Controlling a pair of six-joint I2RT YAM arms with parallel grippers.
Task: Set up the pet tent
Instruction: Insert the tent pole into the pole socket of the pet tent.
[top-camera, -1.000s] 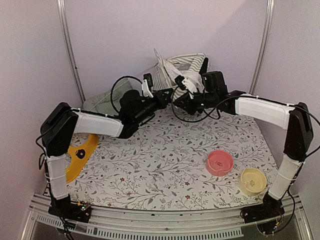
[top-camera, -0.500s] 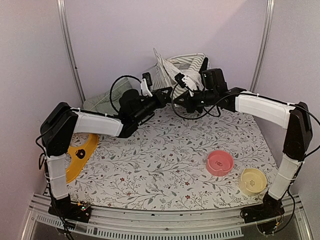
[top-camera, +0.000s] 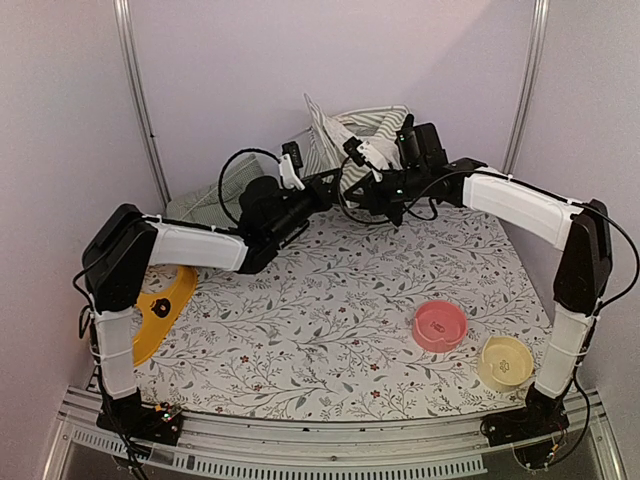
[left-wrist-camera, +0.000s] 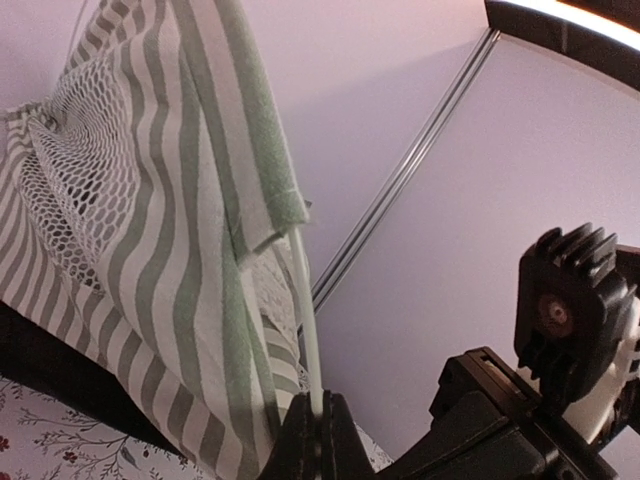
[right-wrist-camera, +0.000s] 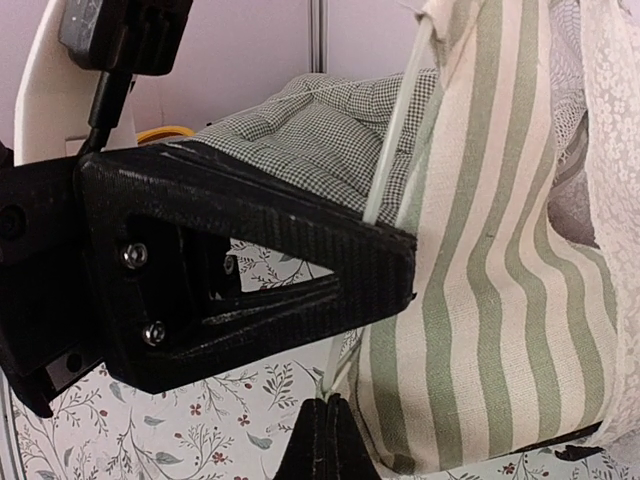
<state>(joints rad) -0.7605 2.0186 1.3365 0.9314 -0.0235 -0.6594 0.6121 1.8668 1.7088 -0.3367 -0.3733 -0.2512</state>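
The pet tent (top-camera: 345, 132), green-and-white striped with white mesh, lies crumpled at the back of the table against the wall. My left gripper (top-camera: 332, 184) and right gripper (top-camera: 360, 190) meet just in front of it. In the left wrist view the left gripper (left-wrist-camera: 318, 425) is shut on a thin white pole (left-wrist-camera: 305, 300) that comes out of the striped fabric (left-wrist-camera: 180, 250). In the right wrist view the right gripper (right-wrist-camera: 330, 425) is shut on a thin pole (right-wrist-camera: 395, 140) at the edge of the tent (right-wrist-camera: 500, 250), with the left gripper's black body (right-wrist-camera: 250, 260) right beside it.
A green checked cushion (top-camera: 205, 205) lies at the back left, also in the right wrist view (right-wrist-camera: 320, 120). A pink bowl (top-camera: 440, 325) and a yellow bowl (top-camera: 505, 361) sit at the front right. A yellow flat object (top-camera: 160, 310) lies at the left edge.
The right gripper has risen slightly and closed on the thin pole at the edge of the tent. The left gripper has risen slightly. The tent fabric has shifted a little.
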